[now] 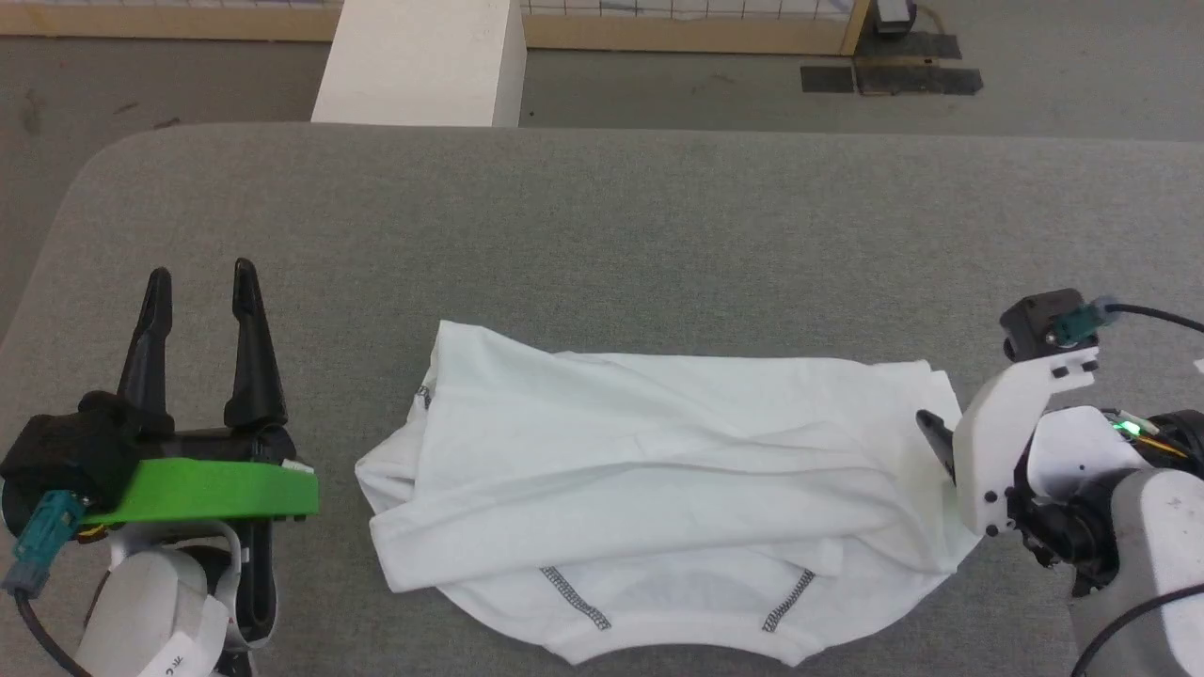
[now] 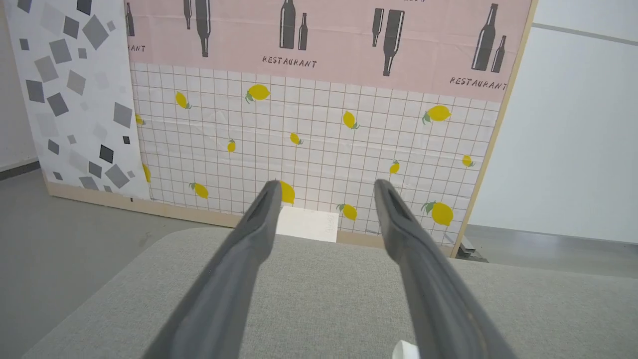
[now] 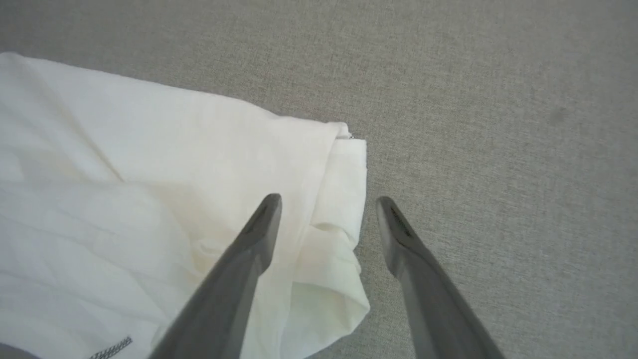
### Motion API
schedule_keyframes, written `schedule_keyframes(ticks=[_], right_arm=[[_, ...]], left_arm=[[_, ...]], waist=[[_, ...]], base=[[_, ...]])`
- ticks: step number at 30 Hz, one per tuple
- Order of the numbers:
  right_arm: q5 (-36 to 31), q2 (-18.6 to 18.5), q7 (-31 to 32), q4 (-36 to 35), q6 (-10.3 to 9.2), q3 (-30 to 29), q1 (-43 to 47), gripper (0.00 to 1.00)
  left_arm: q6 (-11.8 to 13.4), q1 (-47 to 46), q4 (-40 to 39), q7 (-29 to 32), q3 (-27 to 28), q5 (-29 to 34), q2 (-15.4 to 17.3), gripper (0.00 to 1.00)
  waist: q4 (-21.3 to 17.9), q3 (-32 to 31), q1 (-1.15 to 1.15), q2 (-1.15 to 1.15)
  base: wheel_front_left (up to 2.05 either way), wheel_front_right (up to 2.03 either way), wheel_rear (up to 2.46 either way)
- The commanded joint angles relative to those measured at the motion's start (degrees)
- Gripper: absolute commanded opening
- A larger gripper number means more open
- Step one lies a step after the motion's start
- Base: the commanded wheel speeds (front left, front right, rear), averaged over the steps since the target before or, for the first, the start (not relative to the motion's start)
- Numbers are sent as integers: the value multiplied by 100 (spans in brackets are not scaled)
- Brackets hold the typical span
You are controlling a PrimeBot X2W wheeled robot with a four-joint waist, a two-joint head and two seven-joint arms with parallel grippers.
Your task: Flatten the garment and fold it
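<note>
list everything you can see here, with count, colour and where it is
garment: one, white with dark grey stitching, rumpled and partly folded over, near side of the table
table: one, grey, under the garment
box: one, white, beyond the table's far edge
wall panel: one, pink with dark bottles above white grid with yellow lemons, behind the table
left gripper: one, dark fingers open, left of the garment, apart from it
right gripper: one, dark fingers open, at the garment's right end
</note>
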Motion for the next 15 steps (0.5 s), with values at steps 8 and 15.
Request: schedule_keyframes(ticks=[8,15], right_arm=[[-34,-66,528,690,-8,475,-94,100],[263,-16,604,960,-8,374,121,0]], left_arm=[[-627,31,207,-27,573,482,-684,100],[-974,95,321,-28,876,764,-1104,100]], waist=[[140,369,0,0],[148,379,0,0]], base=[[0,0,0],[0,0,0]])
